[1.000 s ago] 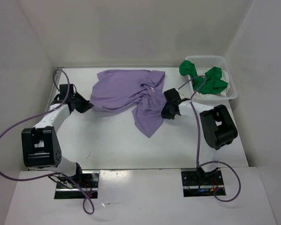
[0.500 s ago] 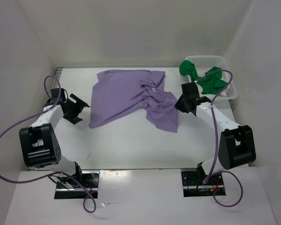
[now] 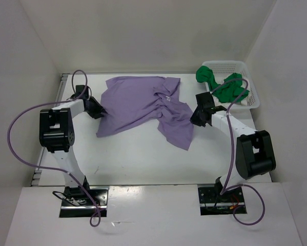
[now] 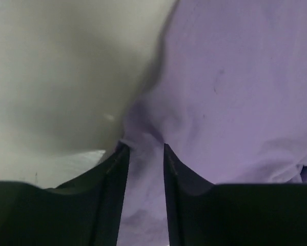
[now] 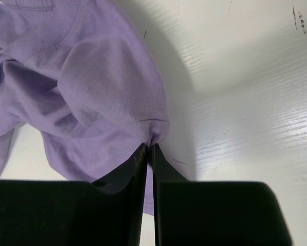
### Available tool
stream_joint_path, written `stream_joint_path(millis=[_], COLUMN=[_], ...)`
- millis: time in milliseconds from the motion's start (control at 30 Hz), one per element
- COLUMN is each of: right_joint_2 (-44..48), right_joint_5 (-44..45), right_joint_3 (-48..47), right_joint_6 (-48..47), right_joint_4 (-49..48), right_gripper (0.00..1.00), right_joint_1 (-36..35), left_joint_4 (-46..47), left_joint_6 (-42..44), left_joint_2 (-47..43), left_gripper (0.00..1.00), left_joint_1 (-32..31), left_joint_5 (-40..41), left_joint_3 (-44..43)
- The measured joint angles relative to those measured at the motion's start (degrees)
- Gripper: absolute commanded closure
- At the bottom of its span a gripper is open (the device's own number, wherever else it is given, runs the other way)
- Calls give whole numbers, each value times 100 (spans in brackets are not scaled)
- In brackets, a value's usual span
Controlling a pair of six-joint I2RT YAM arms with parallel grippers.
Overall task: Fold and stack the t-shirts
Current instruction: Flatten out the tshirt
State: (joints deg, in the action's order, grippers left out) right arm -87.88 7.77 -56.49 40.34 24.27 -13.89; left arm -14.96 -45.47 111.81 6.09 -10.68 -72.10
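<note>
A pale purple t-shirt (image 3: 138,102) lies spread and rumpled across the middle of the table. My left gripper (image 3: 96,109) sits at its left edge. In the left wrist view the left gripper (image 4: 143,146) has its fingers apart, with purple cloth (image 4: 235,77) lying in the gap between them. My right gripper (image 3: 198,117) is at the shirt's right side. The right wrist view shows that gripper (image 5: 149,146) shut on a pinch of the purple sleeve hem (image 5: 156,128). A green t-shirt (image 3: 227,87) lies crumpled in the basket at the back right.
The white mesh basket (image 3: 222,63) stands at the table's back right corner, close behind the right arm. White walls enclose the table on the left, back and right. Purple cables loop from both arms.
My left gripper let go, opened wide, swung in to the shirt's left edge and narrowed around cloth there. My right gripper pulled the sleeve rightward, spreading the shirt.
</note>
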Motion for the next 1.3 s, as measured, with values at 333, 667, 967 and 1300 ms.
stream_joint_path(millis=[333,667,967,1300], right_joint_2=[17,1099,1762,557], right_joint_5=[-149,-516,-730,-820], right_joint_3=[2,-15,-348,-308], right_joint_6=[-42,-105,-243,-337], right_joint_4=[-20,232,741,584], right_gripper=[95,96,96,96], right_joint_1=[4,7,33,96], left_joint_4=[-44,-205,-1126,-691], left_joint_6=[-24,-127,-101,125], left_joint_2=[-374,-3434,-3659,-85], left_gripper=[100,100,100,100], left_joint_1=[-122,-127,-13,85], left_joint_5=[-105,-374,-612,-321], left_joint_3=[-44,105,-177,-990])
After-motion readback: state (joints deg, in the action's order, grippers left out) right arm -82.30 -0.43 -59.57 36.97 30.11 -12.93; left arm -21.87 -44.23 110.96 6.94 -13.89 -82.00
